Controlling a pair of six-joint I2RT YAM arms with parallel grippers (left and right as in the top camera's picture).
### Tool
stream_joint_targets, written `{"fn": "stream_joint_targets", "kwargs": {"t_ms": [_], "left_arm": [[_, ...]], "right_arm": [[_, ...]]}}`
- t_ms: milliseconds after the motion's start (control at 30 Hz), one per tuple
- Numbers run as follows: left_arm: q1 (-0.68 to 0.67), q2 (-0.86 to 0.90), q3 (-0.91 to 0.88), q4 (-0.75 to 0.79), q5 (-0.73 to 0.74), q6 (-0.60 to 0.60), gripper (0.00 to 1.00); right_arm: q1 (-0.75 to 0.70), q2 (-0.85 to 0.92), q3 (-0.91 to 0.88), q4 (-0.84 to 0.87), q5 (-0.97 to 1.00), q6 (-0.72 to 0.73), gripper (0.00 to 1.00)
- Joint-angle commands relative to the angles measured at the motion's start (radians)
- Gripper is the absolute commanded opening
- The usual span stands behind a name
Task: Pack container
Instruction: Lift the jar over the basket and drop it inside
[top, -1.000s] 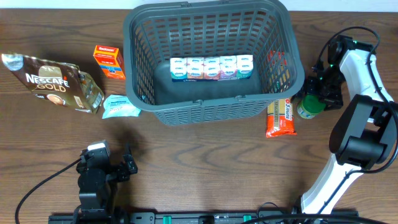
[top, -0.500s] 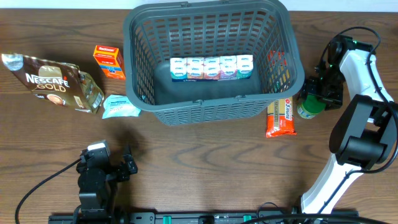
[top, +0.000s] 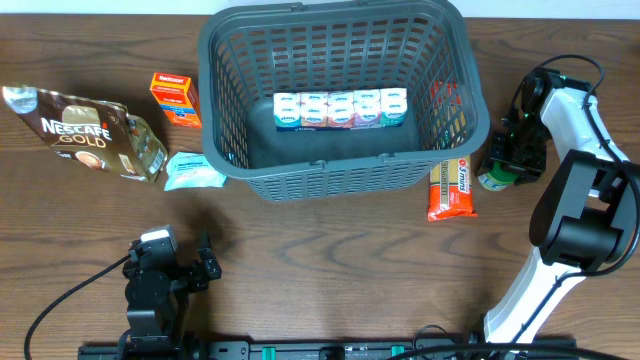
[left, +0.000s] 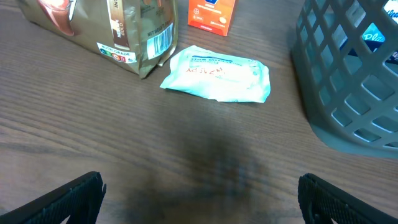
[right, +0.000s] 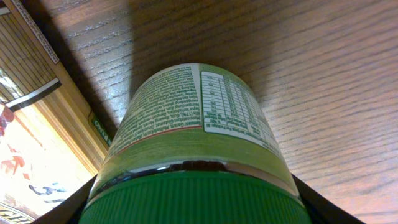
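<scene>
**Tight at three, roomy at six**

Container at 12 o'clock of the table. Right gripper astride green-lidded jar at container's 3 o'clock, grasp impossible to tell. Spaghetti packet just beside, at jar's 9. Left gripper released wide at 7 over open wood. Sachet and coffee bag at 10.

The basket holds a row of cartons. At its four o'clock the right gripper sits over a green jar beside an orange packet.
</scene>
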Motion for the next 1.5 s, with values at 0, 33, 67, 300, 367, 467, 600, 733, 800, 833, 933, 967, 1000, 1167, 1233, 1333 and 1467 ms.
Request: {"fn": "stream_joint_targets", "kwargs": {"t_ms": [0,33,67,300,367,467,600,733,800,833,933,967,1000,1167,1233,1333,1467], "left_arm": [[0.005,-0.006,-0.013,0.001,-0.001,0.017,0.98],[0.005,-0.006,-0.013,0.002,-0.001,0.017,0.99],[0.005,-0.006,-0.013,0.001,-0.001,0.017,0.98],[0.005,-0.006,-0.013,0.002,-0.002,0.017,0.99],[0.005,-0.006,-0.013,0.002,-0.001,0.017,0.98],[0.005,-0.006,-0.013,0.001,-0.001,0.017,0.99],[0.005,-0.006,-0.013,0.002,-0.001,0.017,0.98],[0.005,-0.006,-0.013,0.002,-0.001,0.017,0.99],[0.005,-0.006,-0.013,0.002,-0.001,0.017,0.99],[0.005,-0.006,-0.013,0.002,-0.001,0.017,0.99],[0.005,-0.006,-0.013,0.001,-0.001,0.017,0.99],[0.005,-0.006,-0.013,0.001,-0.001,0.017,0.98],[0.005,-0.006,-0.013,0.002,-0.001,0.017,0.99],[0.005,-0.006,-0.013,0.002,-0.001,0.017,0.99],[0.005,-0.006,-0.013,0.002,-0.001,0.017,0.99],[0.005,-0.006,-0.013,0.001,-0.002,0.017,0.99],[0.005,-0.006,-0.013,0.001,-0.001,0.017,0.99]], "right_arm": [[0.008,0.002,-0.005,0.012,0.000,0.008,0.54],[0.008,0.002,-0.005,0.014,0.000,0.007,0.51],[0.008,0.002,-0.005,0.014,0.000,0.007,0.50],[0.008,0.002,-0.005,0.021,0.000,0.007,0.43],[0.008,0.002,-0.002,0.021,0.000,0.007,0.42],[0.008,0.002,0.029,0.021,0.000,0.008,0.42],[0.008,0.002,0.110,-0.001,-0.001,0.015,0.41],[0.008,0.002,0.262,-0.064,-0.001,0.015,0.41],[0.008,0.002,0.355,-0.098,-0.001,0.015,0.41],[0.008,0.002,0.402,-0.113,0.000,0.015,0.41],[0.009,0.000,0.578,-0.164,-0.001,0.014,0.42],[0.009,-0.002,0.636,-0.180,-0.001,0.014,0.42],[0.010,-0.004,0.705,-0.200,-0.001,0.014,0.42],[0.027,-0.032,1.009,-0.250,-0.099,-0.010,0.42],[0.045,-0.051,1.099,-0.249,-0.163,-0.023,0.42],[0.094,-0.079,1.204,-0.249,-0.232,-0.059,0.42],[0.196,-0.119,1.250,-0.234,-0.290,-0.125,0.42]]}}
